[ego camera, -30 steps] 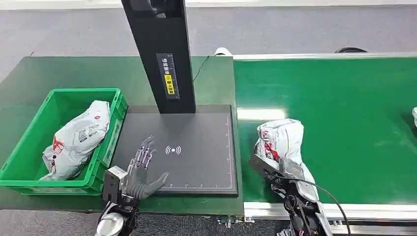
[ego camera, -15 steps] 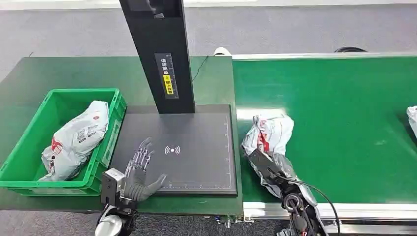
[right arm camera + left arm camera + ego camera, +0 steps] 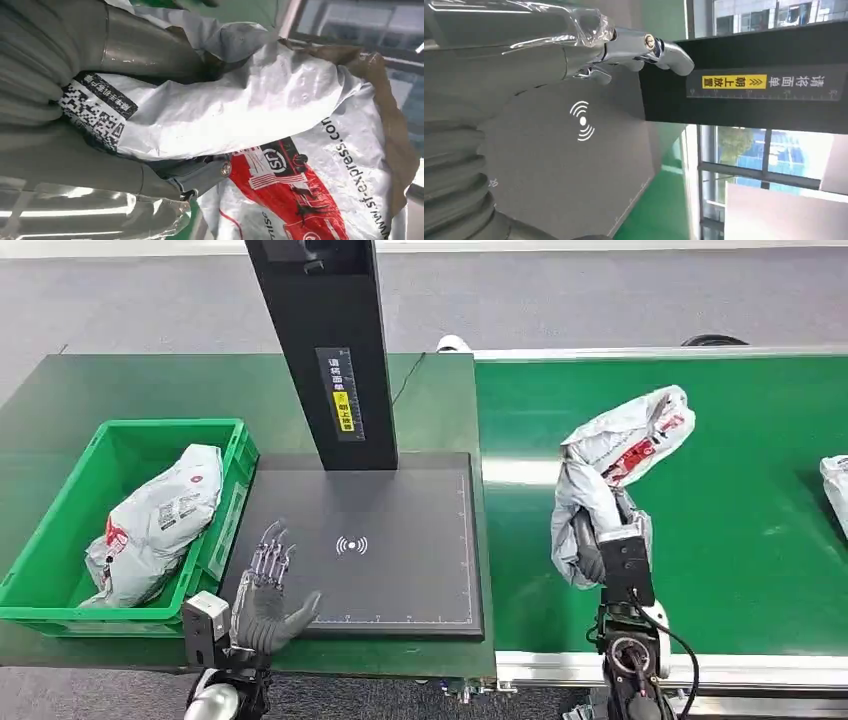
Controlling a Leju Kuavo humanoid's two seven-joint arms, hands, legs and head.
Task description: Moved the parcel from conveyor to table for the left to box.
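A: Where is the parcel (image 3: 612, 462)?

B: Off the belt — the right robot hand (image 3: 592, 556) grips the grey courier bag at its lower end, and the bag hangs up over the green conveyor (image 3: 740, 540). The right wrist view shows fingers (image 3: 150, 55) wrapped round the plastic, next to its barcode label (image 3: 97, 107).

A: So how far along?

B: By my reading, picked up but not delivered. It has yet to cross to the black scanner pad (image 3: 400, 540) on the dark green surface (image 3: 120, 385).

A: And the left robot hand (image 3: 264, 592)?

B: Spread flat, holding nothing, at the pad's near corner, beside the green crate.

A: The boxing?

B: Not begun for this one — though 1 parcel in the crate (image 3: 155, 522) already lies in the green crate (image 3: 40, 530).
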